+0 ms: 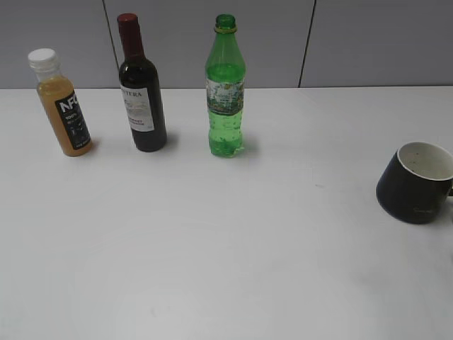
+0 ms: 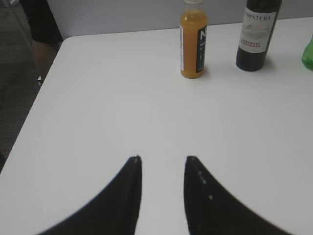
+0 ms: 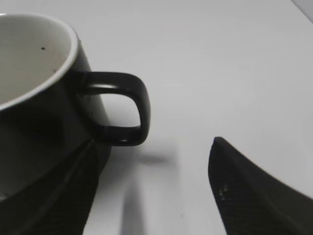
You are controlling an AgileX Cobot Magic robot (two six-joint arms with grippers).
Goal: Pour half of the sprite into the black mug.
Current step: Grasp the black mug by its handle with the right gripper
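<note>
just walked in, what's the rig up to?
Nothing is held yet. The sprite stands upright on the table, cap off, beside the wine bottle and juice bottle. The right gripper, jaws open, sits close by the black mug and its handle. The left gripper hovers open, well short of the bottles.

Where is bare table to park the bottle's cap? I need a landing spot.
Free: the white table in front of the bottles, and between the green plastic sprite bottle and the squat black mug. Crowded: the back-left bottle row.
</note>
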